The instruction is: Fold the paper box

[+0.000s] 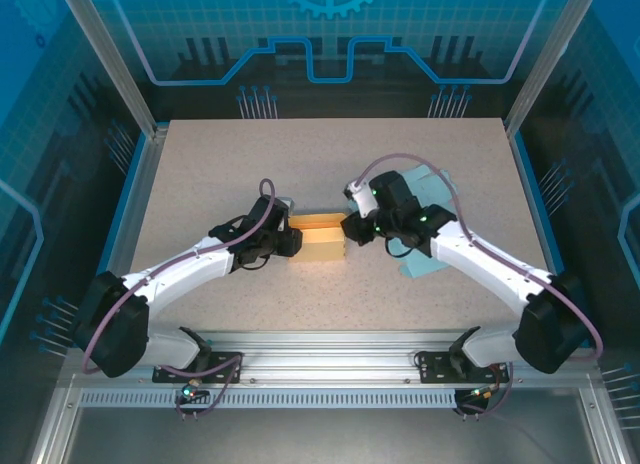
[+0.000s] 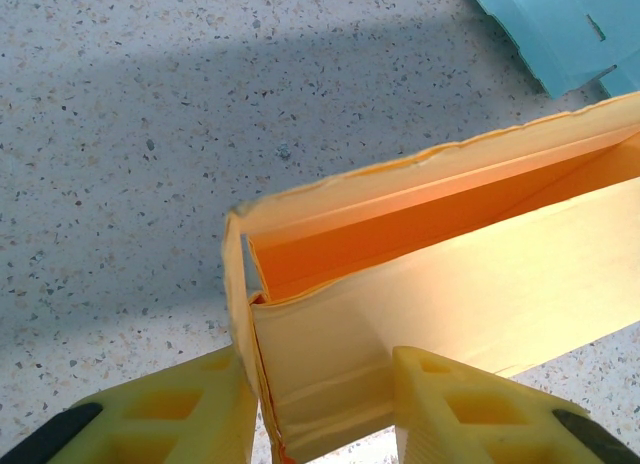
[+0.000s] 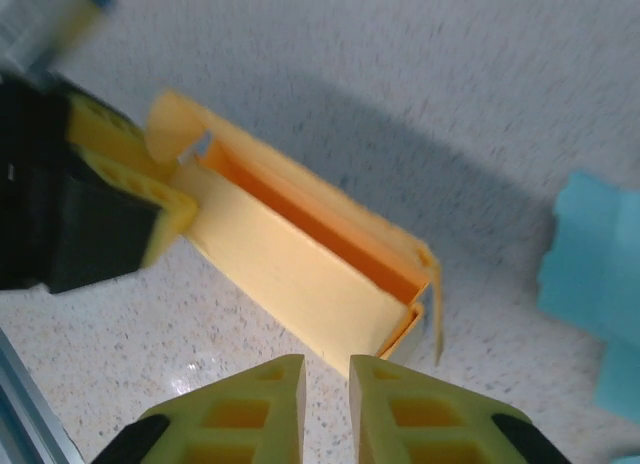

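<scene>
My left claw (image 2: 320,389) pinches the box (image 2: 450,284) at one end to steady it while my right claw (image 3: 327,372), barely parted and empty, hovers opposite.

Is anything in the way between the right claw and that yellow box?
Nothing visible. Only bare table lies between the right gripper and the yellow box. The blue sheet sits off to one side; the left gripper holds the box's other end.
</scene>
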Motion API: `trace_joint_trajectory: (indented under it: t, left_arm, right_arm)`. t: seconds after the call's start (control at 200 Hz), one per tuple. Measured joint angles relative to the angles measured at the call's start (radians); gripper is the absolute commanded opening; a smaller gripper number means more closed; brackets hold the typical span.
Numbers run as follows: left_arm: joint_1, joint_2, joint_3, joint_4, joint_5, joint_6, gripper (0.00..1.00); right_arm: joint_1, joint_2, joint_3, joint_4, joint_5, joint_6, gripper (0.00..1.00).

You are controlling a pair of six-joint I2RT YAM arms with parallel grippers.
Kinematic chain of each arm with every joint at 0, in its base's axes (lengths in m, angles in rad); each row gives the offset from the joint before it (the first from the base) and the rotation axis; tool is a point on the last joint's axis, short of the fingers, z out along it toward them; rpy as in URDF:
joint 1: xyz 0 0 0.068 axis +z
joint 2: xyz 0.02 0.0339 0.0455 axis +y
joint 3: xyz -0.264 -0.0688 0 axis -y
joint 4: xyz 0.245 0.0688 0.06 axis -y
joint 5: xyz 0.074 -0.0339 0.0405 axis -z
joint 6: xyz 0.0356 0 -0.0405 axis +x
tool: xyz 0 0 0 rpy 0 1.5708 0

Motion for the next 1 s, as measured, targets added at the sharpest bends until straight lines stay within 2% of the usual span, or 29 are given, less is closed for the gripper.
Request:
trace_joint_trajectory:
  t: [0.135, 0.26, 0.52, 1.0]
  left_arm:
    - [0.000, 0.000, 0.000, 0.000, 0.000, 0.000, 0.38]
    - [0.000, 0.000, 0.001, -0.002, 0.000, 0.000, 0.38]
    - [0.000, 0.000, 0.001, -0.002, 0.000, 0.000, 0.38]
    - [0.000, 0.000, 0.001, -0.002, 0.000, 0.000, 0.38]
  right_arm:
    - [-0.005, 0.021, 0.158, -0.121, 0.063, -0.025, 0.29]
    - [-0.007, 0.102, 0.250, -0.230, 0.116, -0.046, 0.35]
    - [-0.019, 0.256, 0.259, -0.352, 0.124, -0.070, 0.42]
    - [-0.019, 0.327, 0.314, -0.367, 0.073, -0.080, 0.45]
